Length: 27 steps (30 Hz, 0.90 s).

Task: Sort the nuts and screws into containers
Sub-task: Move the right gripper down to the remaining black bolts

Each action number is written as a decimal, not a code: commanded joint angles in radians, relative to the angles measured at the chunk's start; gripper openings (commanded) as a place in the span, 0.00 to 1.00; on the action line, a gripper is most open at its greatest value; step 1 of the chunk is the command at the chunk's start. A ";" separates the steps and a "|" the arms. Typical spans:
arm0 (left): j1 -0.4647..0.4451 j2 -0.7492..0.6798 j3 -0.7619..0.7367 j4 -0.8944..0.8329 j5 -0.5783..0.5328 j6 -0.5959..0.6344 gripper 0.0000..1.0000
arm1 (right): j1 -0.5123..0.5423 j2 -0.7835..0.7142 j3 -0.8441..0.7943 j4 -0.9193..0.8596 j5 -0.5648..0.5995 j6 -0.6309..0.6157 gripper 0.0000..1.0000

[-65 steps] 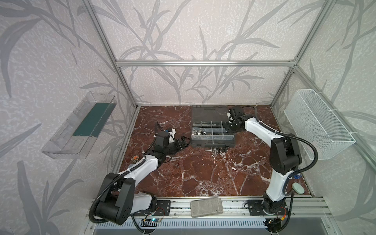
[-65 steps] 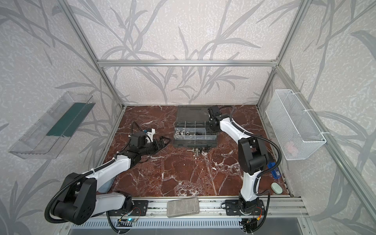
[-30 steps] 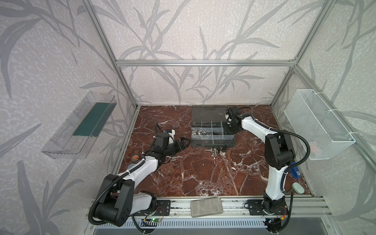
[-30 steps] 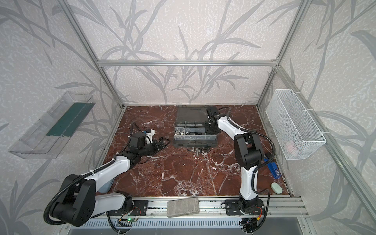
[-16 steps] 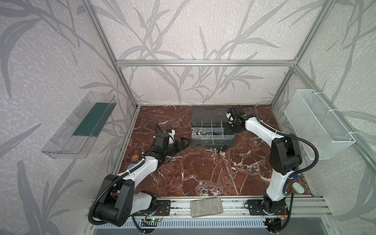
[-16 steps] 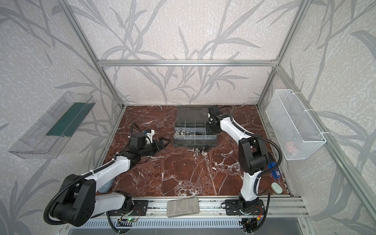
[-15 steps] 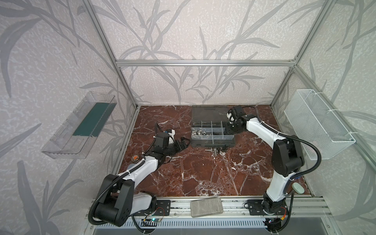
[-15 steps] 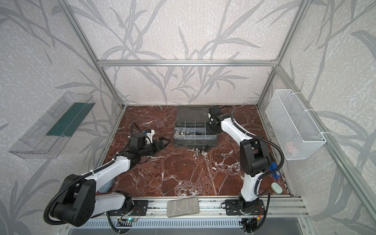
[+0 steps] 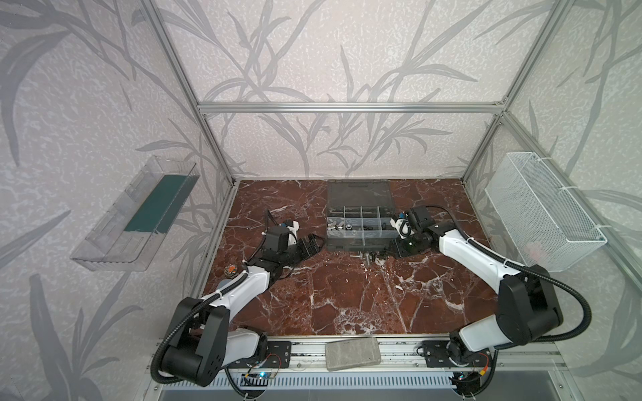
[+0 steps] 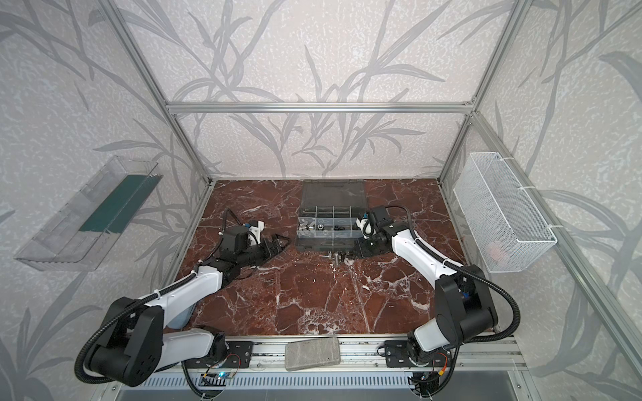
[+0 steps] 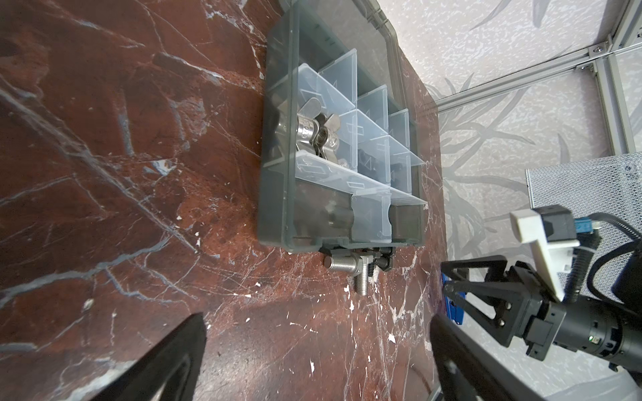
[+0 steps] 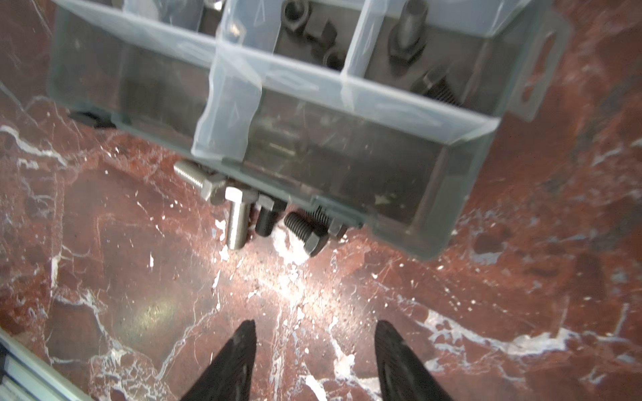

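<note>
On the red marble tabletop, loose screws touch the organizer case's near wall. The right gripper hovers nearby, parted and empty; the left gripper is spread wide, empty.

left arm and right arm wearing white shells between black joint housings; black ribbed cables looping past shoulders; white camera bracket topping the black wrist.

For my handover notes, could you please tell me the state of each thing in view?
Organizer case: lid open.
Left gripper: fingers wide open, empty.
Right gripper: fingers apart, empty.
Silver screws: loose outside, against case front.
Black screws: loose beside them.
Wing nuts: inside the case.
</note>
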 commanded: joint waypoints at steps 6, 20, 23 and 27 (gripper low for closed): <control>0.007 0.001 0.013 -0.009 0.003 0.012 0.98 | 0.040 -0.015 -0.050 0.104 -0.054 -0.054 0.57; 0.007 -0.002 0.012 -0.014 -0.003 0.014 0.98 | 0.123 0.133 0.007 0.151 -0.016 -0.325 0.57; 0.007 -0.001 0.013 -0.016 -0.003 0.017 0.98 | 0.123 0.155 0.016 0.157 -0.008 -0.347 0.57; 0.007 0.000 0.015 -0.019 -0.006 0.020 0.98 | 0.123 0.178 0.024 0.161 0.022 -0.368 0.57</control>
